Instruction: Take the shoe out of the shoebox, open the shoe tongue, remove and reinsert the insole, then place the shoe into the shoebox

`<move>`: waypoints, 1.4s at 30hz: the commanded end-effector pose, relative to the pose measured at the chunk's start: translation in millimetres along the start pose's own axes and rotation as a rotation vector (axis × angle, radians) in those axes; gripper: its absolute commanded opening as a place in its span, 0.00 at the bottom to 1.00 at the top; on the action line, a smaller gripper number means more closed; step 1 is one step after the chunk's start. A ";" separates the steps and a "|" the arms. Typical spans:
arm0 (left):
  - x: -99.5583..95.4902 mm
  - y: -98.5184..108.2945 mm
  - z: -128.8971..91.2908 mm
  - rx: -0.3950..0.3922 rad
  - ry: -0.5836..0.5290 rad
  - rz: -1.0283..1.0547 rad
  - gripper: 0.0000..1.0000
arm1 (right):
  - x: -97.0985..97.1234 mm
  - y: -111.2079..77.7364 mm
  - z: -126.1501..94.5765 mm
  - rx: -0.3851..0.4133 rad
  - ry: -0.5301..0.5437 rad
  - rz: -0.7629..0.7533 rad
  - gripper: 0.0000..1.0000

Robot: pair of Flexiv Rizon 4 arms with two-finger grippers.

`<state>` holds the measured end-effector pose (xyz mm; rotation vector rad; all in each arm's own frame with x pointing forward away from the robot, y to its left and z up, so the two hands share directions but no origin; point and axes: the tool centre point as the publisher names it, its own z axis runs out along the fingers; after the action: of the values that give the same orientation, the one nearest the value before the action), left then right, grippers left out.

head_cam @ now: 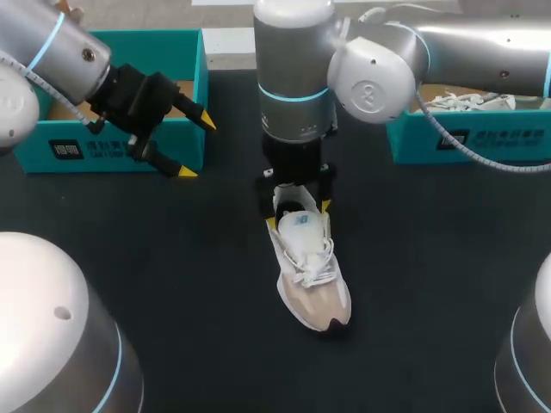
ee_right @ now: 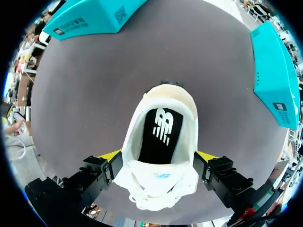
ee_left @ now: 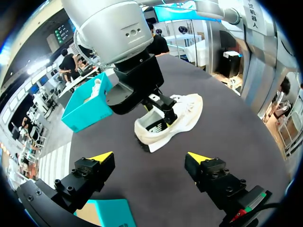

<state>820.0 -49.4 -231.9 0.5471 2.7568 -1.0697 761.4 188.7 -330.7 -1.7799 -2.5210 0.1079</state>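
A white and beige shoe (head_cam: pixel 314 284) lies on the dark table, out of both boxes, toe toward the table's front. My right gripper (head_cam: pixel 298 215) hangs over its heel end. In the right wrist view the right gripper (ee_right: pixel 158 156) is open, one finger on each side of the shoe (ee_right: pixel 163 101). A black insole (ee_right: pixel 161 135) lies inside the shoe. My left gripper (head_cam: pixel 197 148) stands open and empty beside the left teal shoebox (head_cam: pixel 112 95). From the left wrist view, the shoe (ee_left: pixel 187 113) lies ahead of the left gripper (ee_left: pixel 150 158).
A second teal box (head_cam: pixel 469 138) at the back right holds white contents. Both boxes show in the right wrist view, the left box (ee_right: pixel 90 16) and the right box (ee_right: pixel 274 75). Dark tabletop (head_cam: pixel 172 258) surrounds the shoe.
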 end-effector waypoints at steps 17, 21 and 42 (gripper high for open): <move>0.4 -0.1 -0.4 -0.002 0.001 0.000 1.00 | 2.7 -41.3 -7.5 -0.058 -0.036 0.064 0.28; 0.4 -0.1 -0.4 -0.002 0.001 0.000 1.00 | -1.0 -37.8 -1.0 -0.052 -0.037 0.059 0.26; 0.4 -0.1 -0.4 -0.002 0.001 0.000 1.00 | -23.8 6.8 -65.6 -0.306 -0.065 -0.536 1.00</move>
<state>819.9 -49.4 -231.9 0.5472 2.7568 -1.0697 779.6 175.5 -278.8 -1.5484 -2.8722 -0.1410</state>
